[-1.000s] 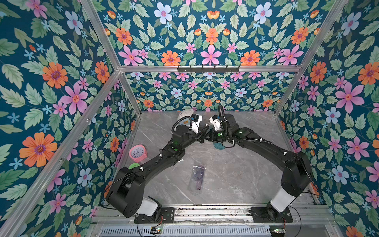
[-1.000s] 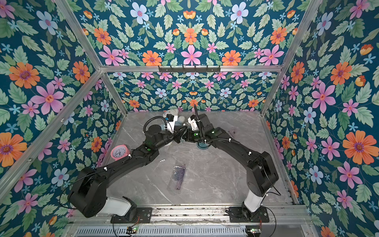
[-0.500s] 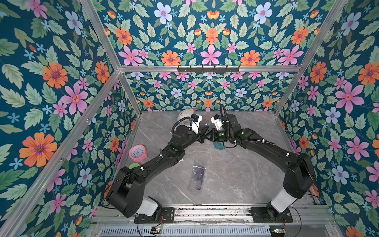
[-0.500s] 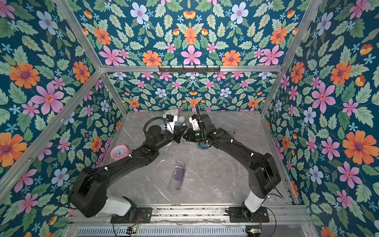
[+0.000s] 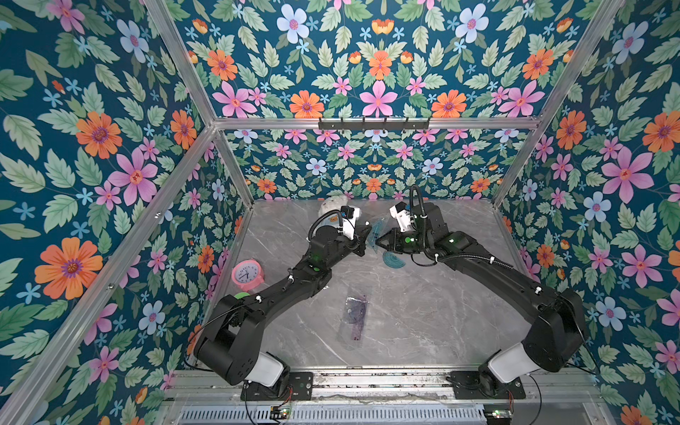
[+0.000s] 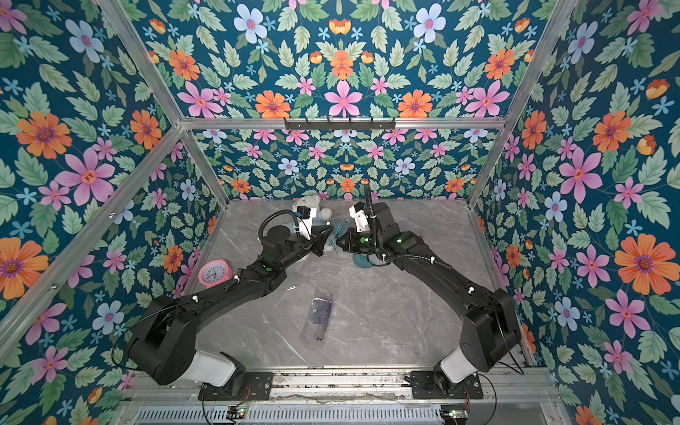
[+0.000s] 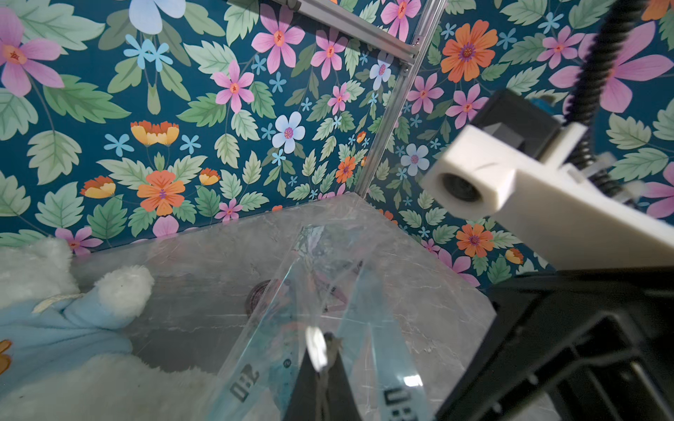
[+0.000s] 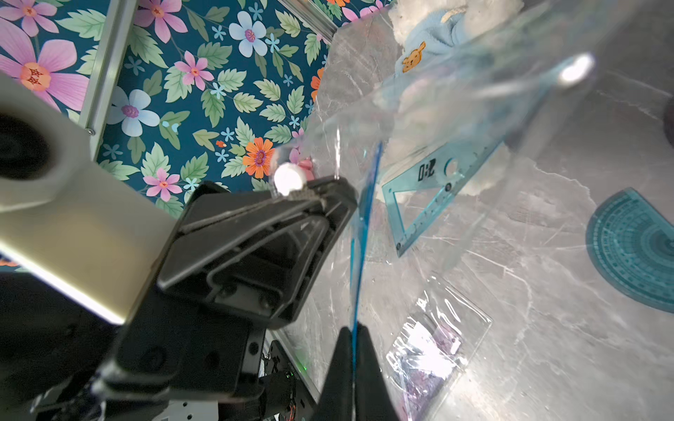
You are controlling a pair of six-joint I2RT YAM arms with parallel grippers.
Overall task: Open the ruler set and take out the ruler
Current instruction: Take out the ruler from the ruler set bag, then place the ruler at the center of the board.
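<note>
Left end effector (image 7: 322,359) pinches the floppy pouch (image 7: 328,277); right end effector (image 8: 353,337) clamps the thin, probably slippery ruler (image 8: 366,207) edgewise.

The pouch (image 8: 456,120) is thin clear plastic film, glossy and wrinkled. The set square (image 8: 434,171), the protractor (image 8: 634,251) and the thin blue piece (image 8: 365,218) are smooth translucent plastic. The table (image 5: 423,323) looks like polished grey marble. The plush toy (image 7: 54,328) is fluffy white and pale blue cloth.

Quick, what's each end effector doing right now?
Left end effector: closed on the clear pouch.
Right end effector: closed on the blue ruler, seen edge-on.
</note>
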